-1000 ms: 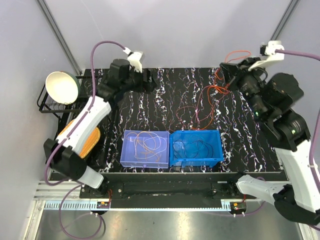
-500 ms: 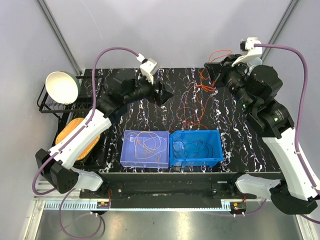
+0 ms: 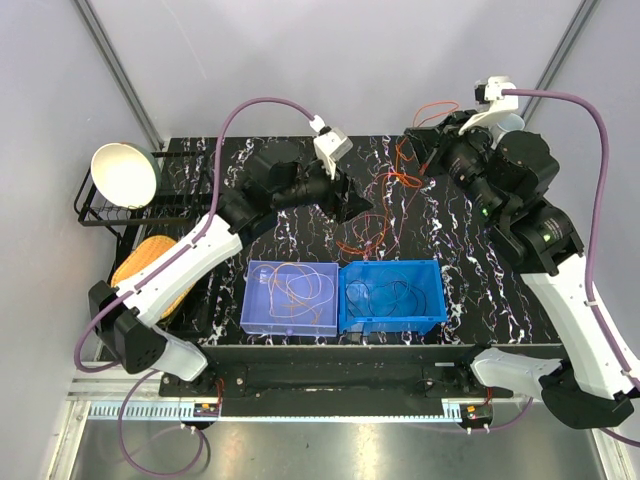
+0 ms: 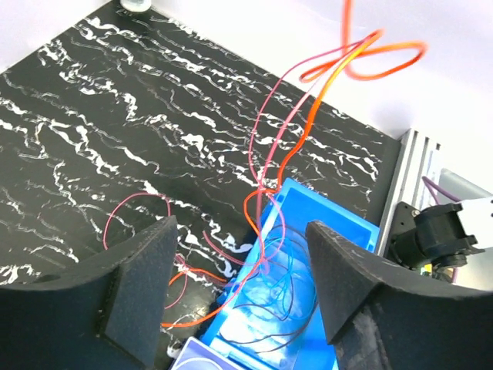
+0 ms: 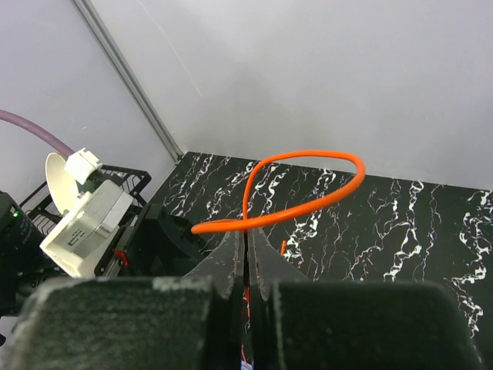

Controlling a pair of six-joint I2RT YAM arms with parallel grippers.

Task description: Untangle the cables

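Note:
My right gripper [image 3: 420, 141] is raised over the table's far right, shut on an orange cable [image 5: 308, 179] that loops above its fingertips [image 5: 246, 245]. From it, orange and red cables [image 3: 398, 182] hang to a tangle on the black table [image 3: 372, 237] and end just behind the blue bin [image 3: 392, 265]. In the left wrist view the same strands [image 4: 296, 139] drop in front of my left gripper [image 4: 243, 285], which is open with nothing between its fingers. That left gripper [image 3: 357, 205] hovers over mid-table, just left of the hanging strands. Thin blue and black cables [image 4: 296, 289] lie in the blue bin [image 4: 339, 231].
A lavender bin [image 3: 290, 265] holding white and orange wires sits left of the blue one. At the left edge stands a black rack [image 3: 100, 215] with a white bowl [image 3: 125, 175], and a yellow-orange object [image 3: 160, 268] lies beside it. Purple hoses arc over both arms.
My left arm has swung right from the far left to mid-table, its jaws narrowing slightly. My right gripper moved left and down a little with the orange cable.

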